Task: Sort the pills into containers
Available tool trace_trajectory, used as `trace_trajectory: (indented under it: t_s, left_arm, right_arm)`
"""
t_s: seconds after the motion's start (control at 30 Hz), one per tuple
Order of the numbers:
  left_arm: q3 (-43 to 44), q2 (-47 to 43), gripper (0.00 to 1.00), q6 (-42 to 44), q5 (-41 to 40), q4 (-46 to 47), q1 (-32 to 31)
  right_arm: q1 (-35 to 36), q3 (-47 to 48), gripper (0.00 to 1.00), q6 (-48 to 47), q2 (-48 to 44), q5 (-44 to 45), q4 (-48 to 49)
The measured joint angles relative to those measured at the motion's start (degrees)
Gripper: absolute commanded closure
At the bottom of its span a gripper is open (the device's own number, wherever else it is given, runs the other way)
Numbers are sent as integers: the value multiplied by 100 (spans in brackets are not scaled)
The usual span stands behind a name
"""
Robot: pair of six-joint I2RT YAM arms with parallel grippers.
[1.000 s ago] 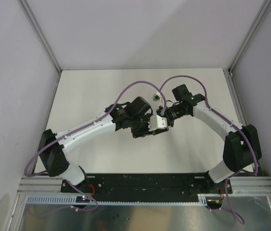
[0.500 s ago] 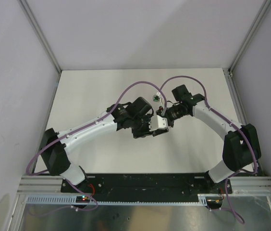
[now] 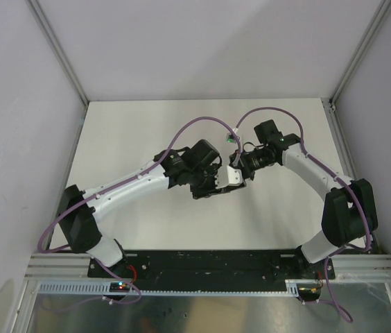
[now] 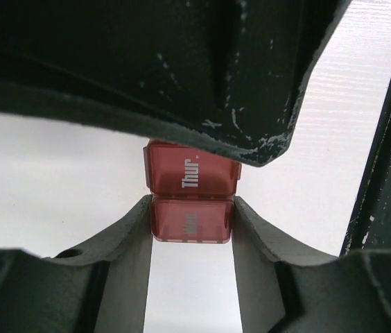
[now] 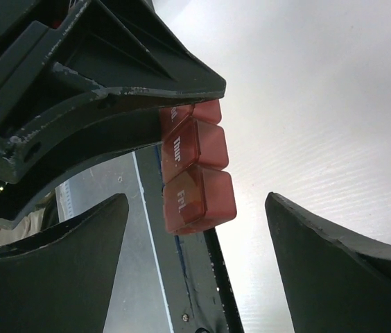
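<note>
Showing only in wrist views: pill box (image 4: pixel 194 182) in left gripper (image 4: pixel 191 220).

Overhead view. White table top (image 3: pixel 126 139), matte, fills the centre of the frame. Pale lilac-grey walls (image 3: pixel 22 104) stand at left, back and right. Aluminium posts (image 3: pixel 57 48) slant in from the upper corners. Black mounting bar (image 3: pixel 202 263) crosses the lower frame. Below it lie a slotted white rail (image 3: pixel 209 286) and a bare metal sheet (image 3: pixel 202 313).

The pill box (image 4: pixel 192 182) carries white day names: a faint "Wed." between the fingers of the left claw (image 4: pixel 192 220), "Thur." just beyond them, and "Fri." at the free end, inside the right claw (image 5: pixel 194 208).
</note>
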Motion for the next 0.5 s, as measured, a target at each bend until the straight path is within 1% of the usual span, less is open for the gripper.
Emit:
trace_trajectory:
  t_s: [0.13,0.27,0.4,0.5]
  left_arm:
    - [20,0,100,-24,0,-9,0]
    - [87,0,100,-52,0,-15,-7]
    - [162,7,100,-116,0,-24,-22]
    - [201,33,100,-166,-4,-20,-26]
  right_arm:
    - [7,0,21,24,0,-59,2]
    - [22,0,31,52,2,-87,13]
    - [31,0,46,98,33,-129,22]
    - [31,0,59,125,92,-168,24]
